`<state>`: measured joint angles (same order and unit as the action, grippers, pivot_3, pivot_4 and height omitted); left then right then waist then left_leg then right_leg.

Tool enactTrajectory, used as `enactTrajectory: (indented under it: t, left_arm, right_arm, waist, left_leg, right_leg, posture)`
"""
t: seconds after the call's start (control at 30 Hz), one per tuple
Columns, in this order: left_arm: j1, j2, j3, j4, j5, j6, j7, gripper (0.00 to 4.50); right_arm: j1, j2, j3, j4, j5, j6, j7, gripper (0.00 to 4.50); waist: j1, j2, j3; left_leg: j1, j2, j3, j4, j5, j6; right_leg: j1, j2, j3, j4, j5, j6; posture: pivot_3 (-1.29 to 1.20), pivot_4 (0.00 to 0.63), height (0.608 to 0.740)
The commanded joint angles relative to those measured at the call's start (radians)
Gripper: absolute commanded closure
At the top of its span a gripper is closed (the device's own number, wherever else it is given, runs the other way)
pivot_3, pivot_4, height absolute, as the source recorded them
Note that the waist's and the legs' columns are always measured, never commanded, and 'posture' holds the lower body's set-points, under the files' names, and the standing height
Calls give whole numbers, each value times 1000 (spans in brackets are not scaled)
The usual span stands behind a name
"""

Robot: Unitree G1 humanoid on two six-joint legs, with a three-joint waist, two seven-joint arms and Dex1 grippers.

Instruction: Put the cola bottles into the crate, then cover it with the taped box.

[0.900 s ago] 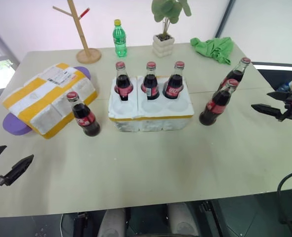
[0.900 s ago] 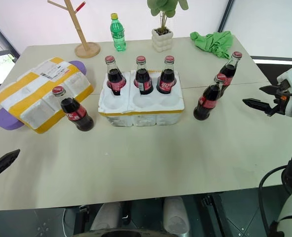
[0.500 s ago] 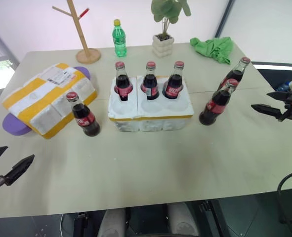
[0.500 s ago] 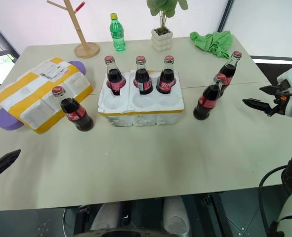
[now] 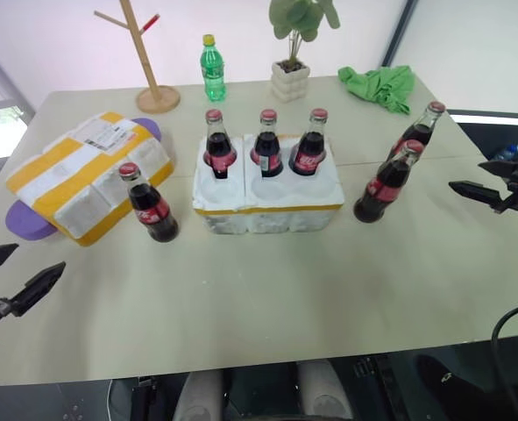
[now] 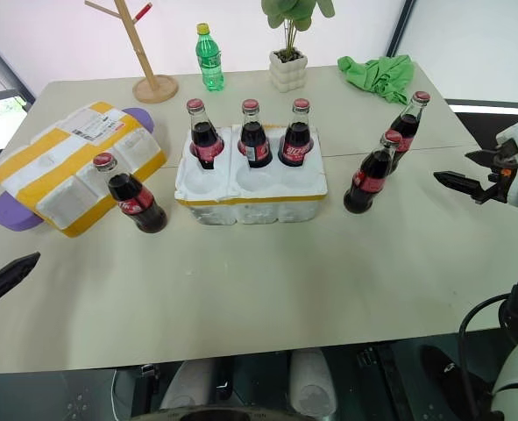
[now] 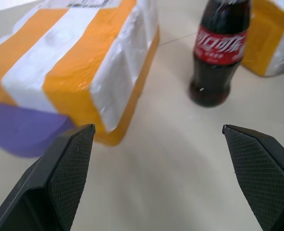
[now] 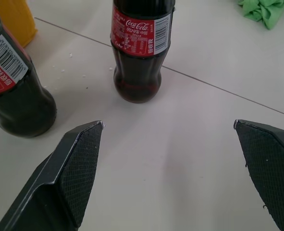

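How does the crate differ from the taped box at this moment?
The crate is low, open-topped and has three cola bottles standing in its back wells; the taped box is closed and carries a shipping label. The crate has one thin yellow band along its upper front edge; the taped box is wrapped in wide yellow bands. Both are white foam.

Crate (image 5: pixel 267 206) sat mid-table (image 5: pixel 259 298), three cola bottles (image 5: pixel 267 145) in its rear wells. Taped box (image 5: pixel 88 175) lay left of it, one bottle (image 5: pixel 149 206) between them. Two bottles (image 5: pixel 386 184) stood right of the crate. Green bottle (image 5: pixel 211 68) and plant (image 5: pixel 291 74) stood behind.
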<state>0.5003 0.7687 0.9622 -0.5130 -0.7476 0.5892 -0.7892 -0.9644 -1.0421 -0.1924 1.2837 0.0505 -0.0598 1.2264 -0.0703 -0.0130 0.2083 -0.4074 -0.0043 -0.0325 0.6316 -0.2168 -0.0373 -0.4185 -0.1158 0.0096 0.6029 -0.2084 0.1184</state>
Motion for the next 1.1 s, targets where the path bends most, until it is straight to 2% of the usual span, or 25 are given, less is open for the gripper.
enactTrajectory:
  t: [0.03,0.23,0.4,0.6,0.8,0.93,1.1]
  left_arm:
    - [-34,44,-14,-37,-26,14,-10,33]
    - [-123,93,-118,-9,-2,15,-27,33]
    - [-184,101,-222,49,53,-27,-52,33]
    - [-242,87,-268,92,76,-47,-61,33]
    - [-310,76,-326,128,90,-58,-52,33]
    - [-367,60,-387,157,112,-70,-39,33]
    - [-436,29,-481,198,166,-106,-16,33]
  right_arm:
    - [-42,-49,-30,-15,24,7,19,0]
    - [-144,-115,-20,-56,33,51,132,0]
    - [-243,-144,-12,-214,118,232,357,0]
    - [-31,-203,-10,-778,487,607,388,0]
    - [219,-167,-103,-1226,685,813,353,0]
    - [308,-135,-149,-1385,775,882,295,0]
    - [375,-103,-136,-1479,795,875,253,0]
  waist:
    - [0,0,0]
    - [0,1,0]
    - [-6,1,1]
    - [5,1,0]
    - [23,1,0]
    - [31,0,0]
    - [40,-1,-1]
  left_leg:
    - [0,0,0,0,0,0]
    - [0,0,4,0,0,0]
    - [1,0,6,0,0,0]
    - [0,1,5,0,0,0]
    - [0,1,5,2,0,0]
    - [0,1,5,2,0,0]
    - [-1,1,5,3,0,0]
  right_leg:
    - [0,0,0,0,0,0]
    - [-5,0,5,6,-1,1]
    - [-8,2,8,10,-1,1]
    - [-9,2,8,11,-2,2]
    - [-9,2,8,12,-2,2]
    - [-9,2,8,12,-2,2]
    - [-8,2,8,12,-2,2]
  posture:
    - [0,150,740]
    - [0,150,740]
    - [0,150,740]
    - [0,150,740]
    - [0,150,740]
    - [0,150,740]
    - [0,150,740]
